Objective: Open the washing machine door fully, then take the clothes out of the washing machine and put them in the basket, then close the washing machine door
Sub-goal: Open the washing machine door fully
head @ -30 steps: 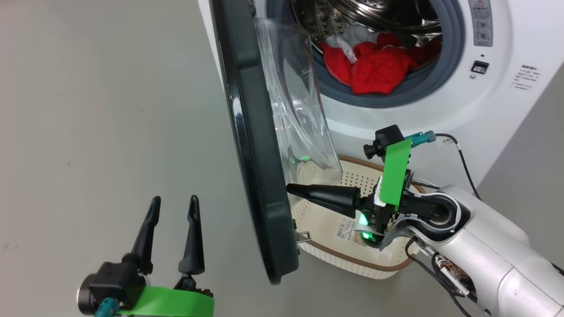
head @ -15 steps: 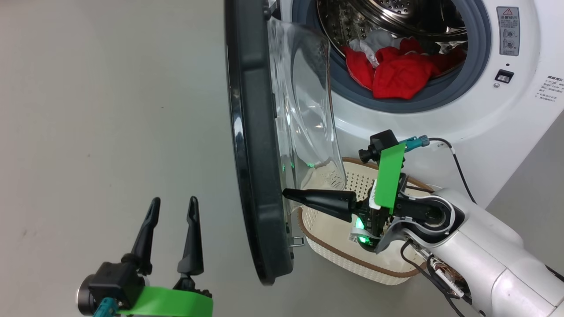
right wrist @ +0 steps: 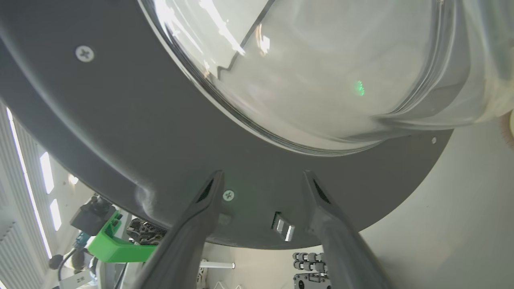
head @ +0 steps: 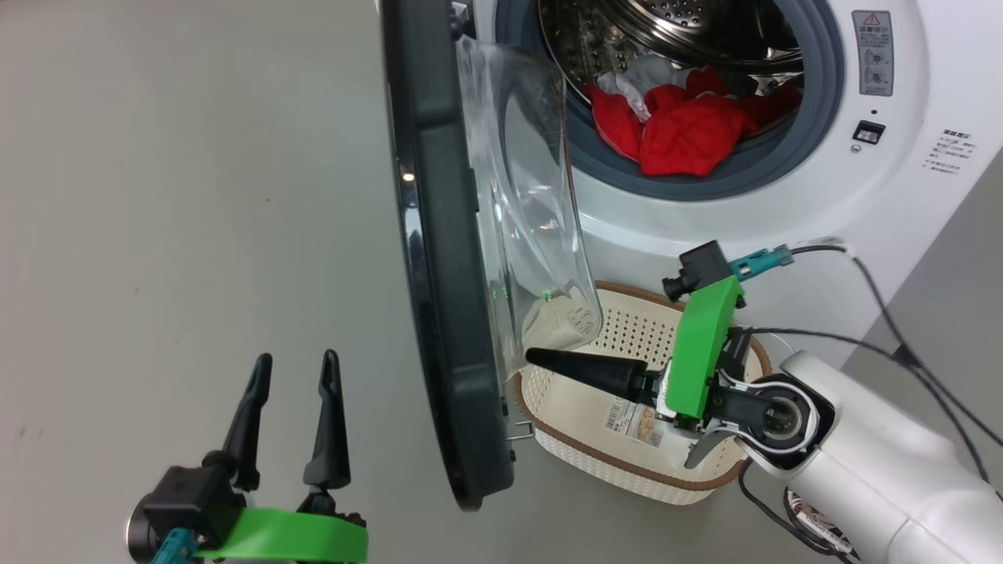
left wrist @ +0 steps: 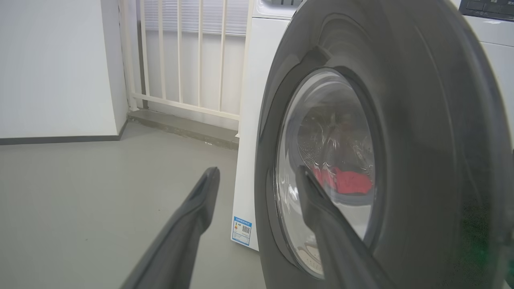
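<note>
The washing machine door (head: 443, 313) stands open, edge-on to the head view, its glass bowl (head: 533, 204) bulging towards the washing machine (head: 783, 227). Red and white clothes (head: 682, 137) lie in the steel drum. The basket (head: 631, 333) sits on the floor under the opening, with a label on its bottom. My right gripper (head: 537, 358) hovers over the basket and points at the door's inner rim (right wrist: 120, 132); its fingers are open (right wrist: 263, 176) with nothing between them. My left gripper (head: 296, 360) is open on the door's outer side (left wrist: 421, 120), and the clothes (left wrist: 345, 180) show through the glass.
Grey floor (head: 196, 196) stretches left of the door. A white railing (left wrist: 180, 60) and a wall (left wrist: 52, 68) stand beyond the machine's side, which carries a blue sticker (left wrist: 242, 230). Black cables (head: 901, 345) trail from my right arm.
My right gripper's fingers have gone from shut to open, and its tip has drawn back a little from the door's inner rim. The head camera has shifted slightly. The left gripper stays open.
</note>
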Controlling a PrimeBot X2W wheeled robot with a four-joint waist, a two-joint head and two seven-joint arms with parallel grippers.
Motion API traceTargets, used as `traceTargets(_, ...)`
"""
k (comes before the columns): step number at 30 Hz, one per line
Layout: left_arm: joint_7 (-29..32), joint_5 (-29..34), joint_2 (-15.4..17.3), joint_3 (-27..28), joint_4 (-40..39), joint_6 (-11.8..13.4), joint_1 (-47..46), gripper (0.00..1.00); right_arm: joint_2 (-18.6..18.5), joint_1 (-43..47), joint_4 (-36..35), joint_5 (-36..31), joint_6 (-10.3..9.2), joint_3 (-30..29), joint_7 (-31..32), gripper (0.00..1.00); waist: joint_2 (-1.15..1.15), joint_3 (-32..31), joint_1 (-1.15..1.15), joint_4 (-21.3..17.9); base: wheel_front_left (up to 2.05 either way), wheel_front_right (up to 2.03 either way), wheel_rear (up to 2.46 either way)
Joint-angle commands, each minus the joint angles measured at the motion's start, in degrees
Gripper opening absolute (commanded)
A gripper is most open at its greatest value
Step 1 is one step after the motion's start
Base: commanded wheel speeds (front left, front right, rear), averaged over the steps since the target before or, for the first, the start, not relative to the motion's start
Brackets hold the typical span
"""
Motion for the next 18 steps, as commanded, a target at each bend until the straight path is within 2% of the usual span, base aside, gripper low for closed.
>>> traceTargets(1,-0.45,0.16,0.82,2.28,-1.14,-0.43,-0.28,1.00,-0.85,1.16,-2.50,-5.77,0.29,0.56,-3.76,1.00,0.00,0.00,0.00,-0.49,0.00,0.00,0.00)
traceTargets(4,-0.45,0.22,0.82,2.52,-1.08,-0.51,-0.27,1.00,-1.85,1.87,-3.23,-11.16,0.29,1.44,-7.61,1.00,0.00,0.01,0.00,-0.81,0.00,0.00,0.00)
traceTargets(9,-0.45,0.28,0.82,2.78,-0.94,-0.56,-0.25,1.00,-5.05,1.92,-2.76,-28.45,0.29,6.23,-19.68,1.00,0.00,-0.15,0.00,-1.53,0.00,0.00,0.00)
traceTargets(12,-0.45,0.06,0.82,2.82,-0.62,-0.51,-0.05,1.00,-5.68,1.57,0.45,-37.16,0.29,8.75,-27.02,1.00,0.00,-0.44,0.00,-1.94,0.00,0.00,0.00)
traceTargets(13,-0.45,0.09,0.82,2.88,-0.42,-0.46,0.12,1.00,-5.62,1.23,3.25,-42.26,0.29,9.90,-31.30,1.00,0.00,-0.73,0.00,-2.16,0.00,0.00,0.00)
traceTargets(18,-0.45,0.43,0.82,3.16,-0.17,-0.43,0.60,1.00,-3.78,0.50,11.89,-53.49,0.29,9.43,-40.29,1.00,0.00,-1.41,0.00,-2.70,0.00,0.00,0.00)
